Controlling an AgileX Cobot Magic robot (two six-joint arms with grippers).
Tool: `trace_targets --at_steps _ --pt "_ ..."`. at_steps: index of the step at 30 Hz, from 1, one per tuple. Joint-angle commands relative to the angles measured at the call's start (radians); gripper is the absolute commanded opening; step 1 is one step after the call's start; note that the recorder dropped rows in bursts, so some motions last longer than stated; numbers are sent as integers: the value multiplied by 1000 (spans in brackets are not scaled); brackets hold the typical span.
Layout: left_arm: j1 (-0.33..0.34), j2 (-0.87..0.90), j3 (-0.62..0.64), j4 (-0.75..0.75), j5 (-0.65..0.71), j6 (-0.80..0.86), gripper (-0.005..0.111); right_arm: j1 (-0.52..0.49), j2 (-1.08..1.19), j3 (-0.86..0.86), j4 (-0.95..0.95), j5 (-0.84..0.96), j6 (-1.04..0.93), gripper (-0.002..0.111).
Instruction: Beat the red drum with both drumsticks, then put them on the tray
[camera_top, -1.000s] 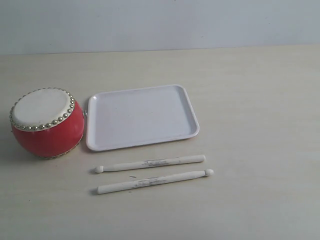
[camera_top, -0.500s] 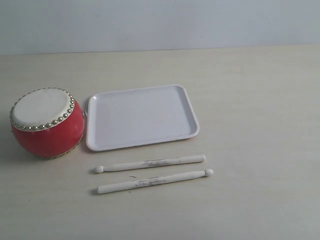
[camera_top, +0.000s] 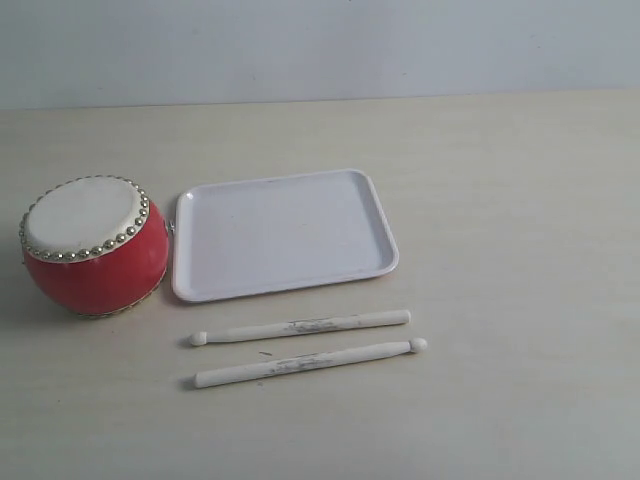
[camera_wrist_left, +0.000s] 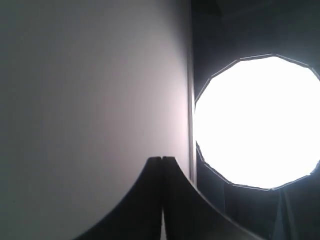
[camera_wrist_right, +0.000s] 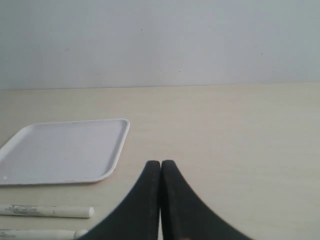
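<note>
The red drum (camera_top: 95, 245) stands upright toward the left side of the pale worktop (camera_top: 500, 250) in the exterior view, well in from the far edge where the worktop meets the wall. Its cream skin faces up inside a ring of silver studs. Just beside it, toward the middle of the worktop, lies the white tray (camera_top: 283, 233), flat, with its short side close to the drum's red body; whether the two touch cannot be told. The tray's inside is bare. The two drumsticks lie on the worktop on the tray's near side, apart from its rim and running along its long edge. They are side by side, almost parallel, and do not touch. The stick closer to the tray (camera_top: 300, 326) has its rounded tip pointing toward the drum's side, while the nearer stick (camera_top: 310, 362) has its tip pointing the other way. Both carry dark scuffs near the middle. The right fingers (camera_wrist_right: 151, 180) are pressed together with no gap and nothing between them. They are held above bare worktop, apart from the tray's corner and from the stick ends seen in the right wrist view. The left fingers (camera_wrist_left: 152, 175) are likewise closed tight on nothing, seen against a pale flat surface and a bright many-sided lamp (camera_wrist_left: 257, 122).
</note>
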Motion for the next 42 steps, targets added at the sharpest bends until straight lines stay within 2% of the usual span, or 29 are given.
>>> trace_targets --at_steps 1,6,10,14,15,19,22,27,30,33,38,42 --pt "-135 87 -55 -3 95 66 0 -6 -4 5 -2 -5 1 0" --pt "-353 190 -128 -36 316 282 0 -6 -4 5 -2 -5 1 0" --pt "-542 276 -211 -132 554 592 0 -6 -4 5 -2 -5 1 0" --pt "-655 365 -302 -234 742 794 0 -6 -4 5 -2 -5 1 0" --pt "-681 413 -347 -264 826 860 0 -6 -4 5 -2 -5 1 0" --pt "-686 535 -435 -282 1030 876 0 -6 -4 5 -2 -5 1 0" --pt "-686 577 -439 -220 1088 880 0 -6 -4 5 -2 -5 1 0" --pt "-690 596 -439 -182 1350 900 0 -6 -4 5 -2 -5 1 0" --pt "-690 596 -439 -186 1409 900 0 -6 -4 5 -2 -5 1 0" --pt "-729 608 -439 -188 1483 944 0 -6 -4 5 -2 -5 1 0" --pt "-837 673 -439 -188 1538 1020 0 -6 -4 5 -2 -5 1 0" --pt "-860 750 -439 -246 1535 1023 0 -6 -4 5 -2 -5 1 0"
